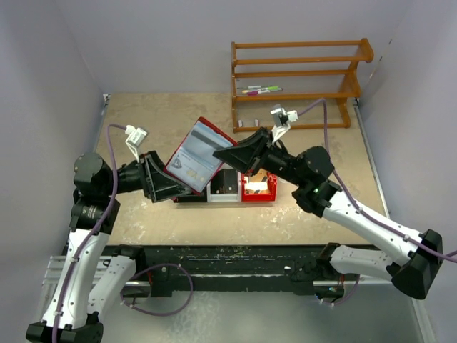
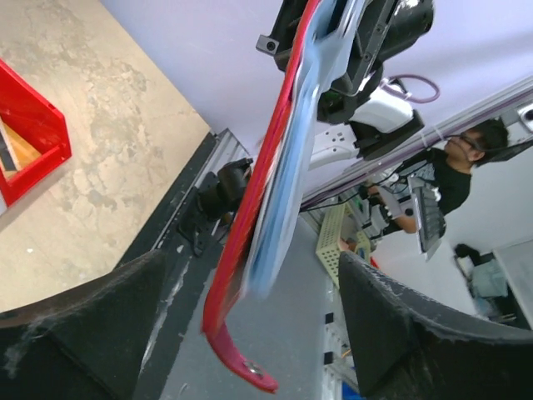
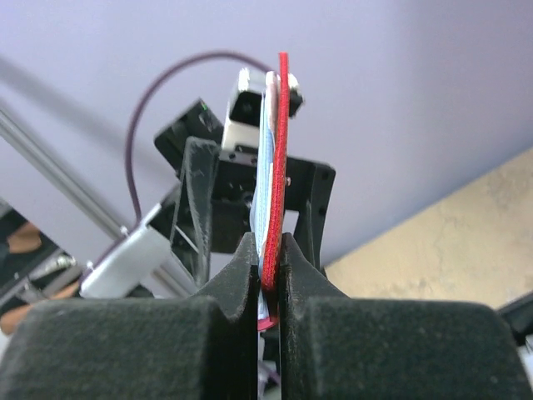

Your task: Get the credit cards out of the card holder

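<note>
The card holder point(image 1: 201, 152), maroon with blue-grey inner sleeves, hangs open and tilted above the table between both arms. My right gripper point(image 1: 232, 154) is shut on its right edge; in the right wrist view its jaws point(image 3: 268, 260) pinch the red cover and sleeves point(image 3: 276, 167) edge-on. My left gripper point(image 1: 170, 186) is open at the holder's lower left corner. In the left wrist view the holder point(image 2: 275, 183) and its red strap tab point(image 2: 246, 367) hang between the wide-apart fingers point(image 2: 92, 333) without touching them. Credit cards can be told apart in the sleeves.
A red bin point(image 1: 258, 194) holding flat tan and white pieces, a small black box point(image 1: 226, 180) and a white tray point(image 1: 221, 196) sit in a row under the holder. A wooden rack point(image 1: 296, 71) with markers point(image 1: 261, 90) stands at the back right. Grey walls close in on both sides.
</note>
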Robot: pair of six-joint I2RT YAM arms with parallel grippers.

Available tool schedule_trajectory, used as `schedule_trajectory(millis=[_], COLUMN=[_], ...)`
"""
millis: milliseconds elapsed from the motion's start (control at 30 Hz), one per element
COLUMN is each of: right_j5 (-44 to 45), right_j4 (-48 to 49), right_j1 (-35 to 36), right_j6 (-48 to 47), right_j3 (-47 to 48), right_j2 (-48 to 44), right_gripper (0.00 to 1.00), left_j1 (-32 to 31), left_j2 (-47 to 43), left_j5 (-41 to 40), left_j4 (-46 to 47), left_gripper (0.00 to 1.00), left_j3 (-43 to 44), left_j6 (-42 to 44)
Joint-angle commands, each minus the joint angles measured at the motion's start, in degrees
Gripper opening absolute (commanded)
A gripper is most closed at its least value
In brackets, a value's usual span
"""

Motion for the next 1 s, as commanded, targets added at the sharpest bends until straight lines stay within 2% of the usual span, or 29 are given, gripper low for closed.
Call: schedule_trajectory(millis=[0,133,300,467,667,767,867,967], right_j5=[9.63,10.47,13.98,18.27,17.99,17.27,20.52,18.16], right_j4=[17.45,20.06,24.02,28.33,29.06,23.55,9.05,-9.23], right_j1=[0.94,2.62,5.03,6.82,8.21,8.13,6.06,1.24], right_j6=[5.97,7.03,7.87,8.78,9.83,11.20,9.65,6.72], right_j3=[-4.18,-5.52,-8.22,-12.41,-14.10,-15.66,-15.73,-9.64], right_j2=[-2.30,-1.55,-1.45,-2.35,-2.10,-4.29,-9.36,-11.56], right_gripper=[0.00,0.00,0.00,0.00,0.02,0.32,0.54,0.61], left_j1=[0.15,0.15,0.20,0.17,0.15,0.19,0.15,0.15], left_j2=[-0.45,0.00,0.62,-0.06,-0.36,-0.52,-0.14,2.17], left_j5=[-1.50,-2.25,-2.40,-2.46,-2.65,-2.81,-4.12,-6.29], left_j4=[10.16,13.33,16.37,15.76,14.82,11.29,1.35,-10.28], left_gripper=[0.82,0.68,0.61,0.36,0.14,0.07,0.02,0.00], left_j3=[-0.73,-0.09,0.64,0.30,-0.03,0.76,3.73,7.64], left_j6=[-11.24,-14.42,-16.53,-15.33,-13.74,-10.12,-0.63,10.70])
